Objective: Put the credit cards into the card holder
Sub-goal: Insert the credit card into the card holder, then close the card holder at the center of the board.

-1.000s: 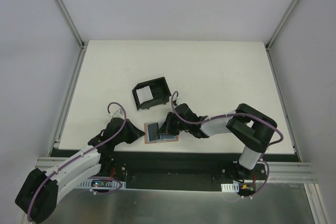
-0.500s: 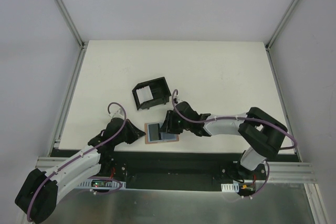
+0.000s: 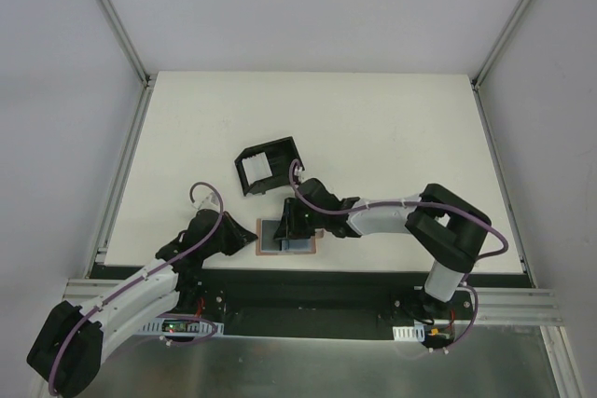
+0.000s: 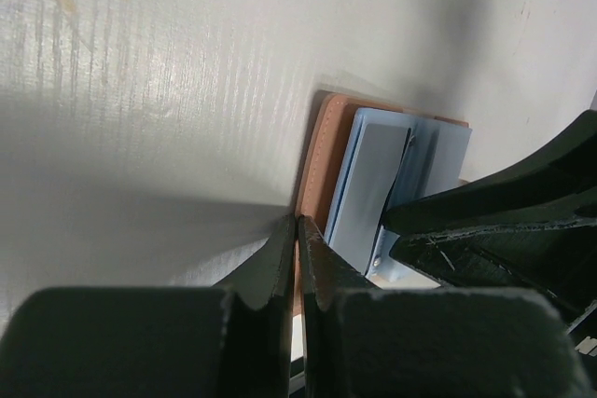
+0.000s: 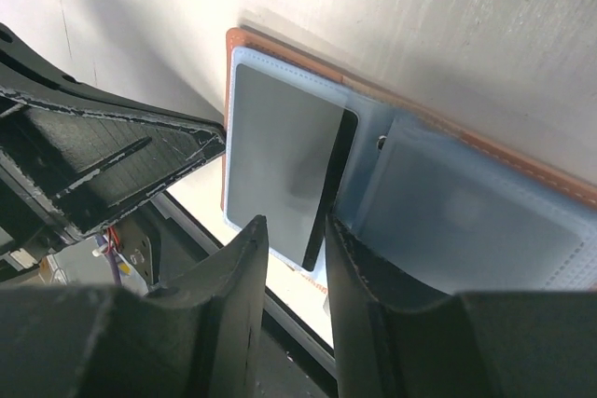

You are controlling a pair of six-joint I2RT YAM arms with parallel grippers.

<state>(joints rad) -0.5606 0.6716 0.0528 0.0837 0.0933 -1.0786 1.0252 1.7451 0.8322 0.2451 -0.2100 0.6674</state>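
Tan-brown leather card holder (image 4: pixel 326 151) lies open at near edge of white table (image 3: pixel 373 128), left gripper (image 4: pixel 298 226) pressed together pinching its leather edge, right gripper (image 5: pixel 294 226) slightly spread over grey flat credit card (image 5: pixel 280 151) sitting in clear pocket on left gripper's side.

Black open-sided box (image 3: pixel 269 166) — white table (image 3: pixel 392 137)

Figure: white rectangular bench (image 3: pixel 392 118), enclosed by plain pale grey walls (image 3: pixel 308 6) and grey aluminium frame rails (image 3: pixel 121 184); lighting even.
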